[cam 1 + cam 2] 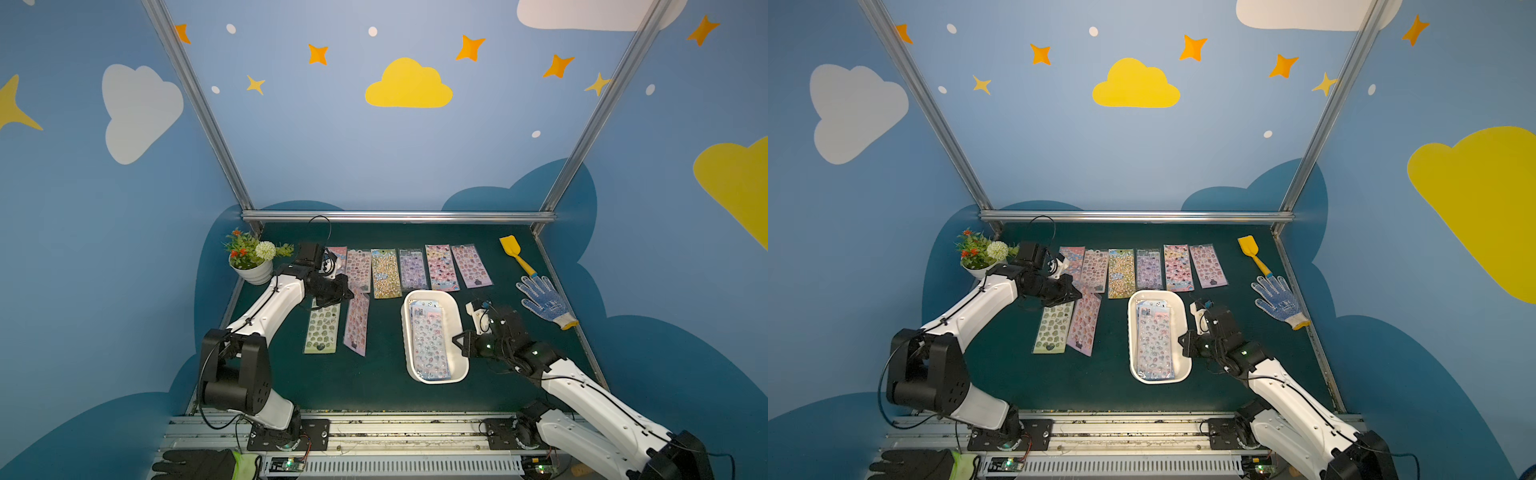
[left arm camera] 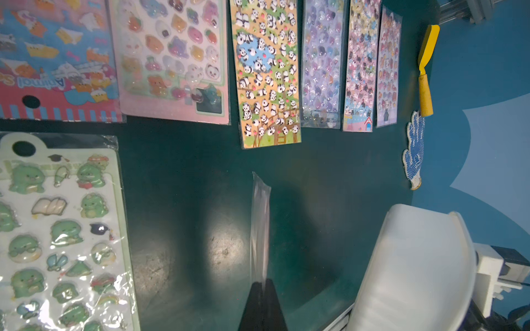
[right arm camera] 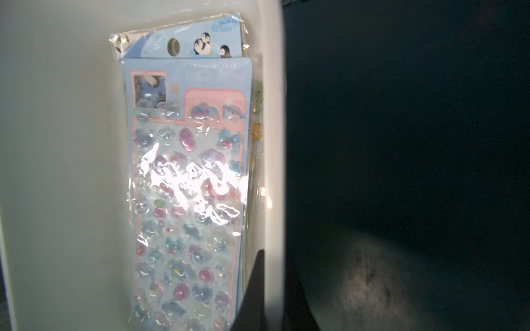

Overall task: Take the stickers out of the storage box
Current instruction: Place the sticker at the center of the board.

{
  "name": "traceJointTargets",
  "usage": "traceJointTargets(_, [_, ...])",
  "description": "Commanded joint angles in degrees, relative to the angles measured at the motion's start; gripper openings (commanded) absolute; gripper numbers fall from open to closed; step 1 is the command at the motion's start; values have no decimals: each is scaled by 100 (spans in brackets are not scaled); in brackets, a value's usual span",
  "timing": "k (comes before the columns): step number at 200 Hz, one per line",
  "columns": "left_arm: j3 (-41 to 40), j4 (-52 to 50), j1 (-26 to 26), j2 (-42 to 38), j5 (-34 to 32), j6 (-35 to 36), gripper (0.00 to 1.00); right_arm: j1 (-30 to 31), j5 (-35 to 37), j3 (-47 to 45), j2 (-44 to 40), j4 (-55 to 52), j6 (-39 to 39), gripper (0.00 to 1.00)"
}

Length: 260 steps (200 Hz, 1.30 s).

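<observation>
Pinching a pink sheet [image 1: 356, 322] by its far end, our left fingers [image 2: 253, 309] are closed tight on it. The sheet slants down just beside a green sheet [image 1: 322, 328] on the worktop [image 1: 374, 386]. Our right fingers [image 3: 253, 286] are clamped on the right wall of the storage box [image 1: 406, 332], where a pile of stickers [image 1: 430, 345] lies inside. We count six more sheets [image 1: 412, 270] in a row behind it.

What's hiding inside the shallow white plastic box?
Inside the white plastic box: a stack of glossy sticker sheets. The top sheet is pale blue and pink with puffy little figures. A blue penguin sheet peeks out underneath. How many more lie below is covered.
</observation>
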Motion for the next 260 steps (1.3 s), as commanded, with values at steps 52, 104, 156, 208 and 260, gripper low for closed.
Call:
traceJointTargets(52, [229,757,81,752,167,84,4,-26,-294,-64,-232,271,107,0])
traceJointTargets(104, [269,1012,82,1242,72,136,4,-26,-214,-76,-319,206,107,0])
traceJointTargets(156, [144,1220,87,1479,-98,288,4,-43,-150,-68,-240,212,134,0])
traceJointTargets(208, [14,974,125,1365,-480,448,4,-52,-174,-75,-230,216,152,0])
traceJointTargets(260, [-183,804,144,1224,-792,542,5,-46,-222,-82,-249,243,161,0])
